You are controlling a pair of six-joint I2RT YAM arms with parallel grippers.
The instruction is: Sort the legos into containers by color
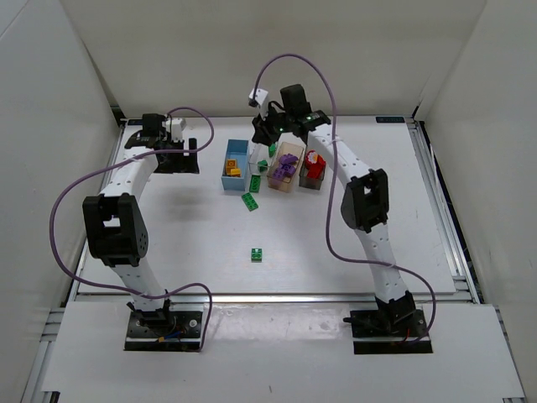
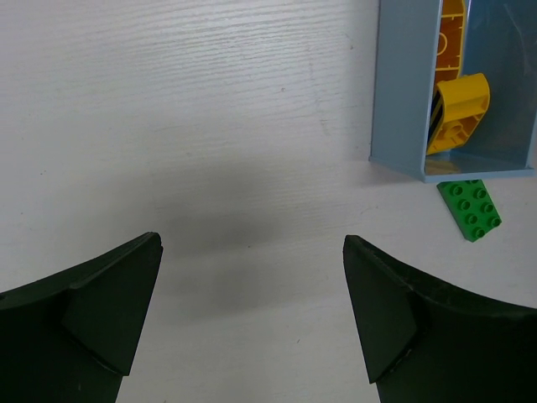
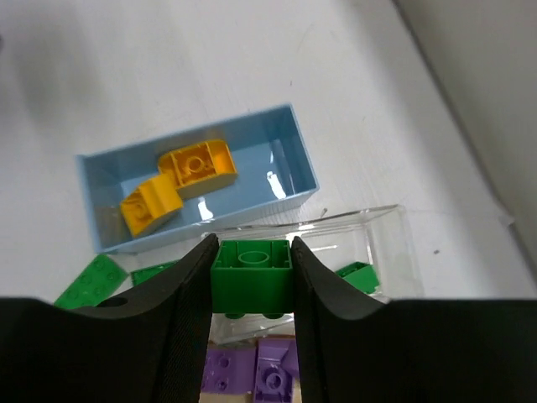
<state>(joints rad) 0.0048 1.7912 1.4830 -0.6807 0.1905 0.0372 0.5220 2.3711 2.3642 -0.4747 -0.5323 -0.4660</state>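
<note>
Right claw (image 3: 252, 252) is clenched on a green brick (image 3: 252, 281) above the clear bin (image 3: 390, 252), just right of the light blue bin (image 3: 298, 155) holding orange-yellow bricks (image 3: 197, 164). Left claw (image 2: 252, 311) is released, hovering over the desk (image 2: 168, 126) left of that bin

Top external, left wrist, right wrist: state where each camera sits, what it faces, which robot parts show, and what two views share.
Top external: above and behind the bases, looking down on the table; both arms show.
Left wrist: on the left arm, facing table beside the light blue bin; open left gripper shows.
Right wrist: above the clear bin, looking down; right gripper clamps a green brick.
Shared: both wrist views show that bin.
</note>
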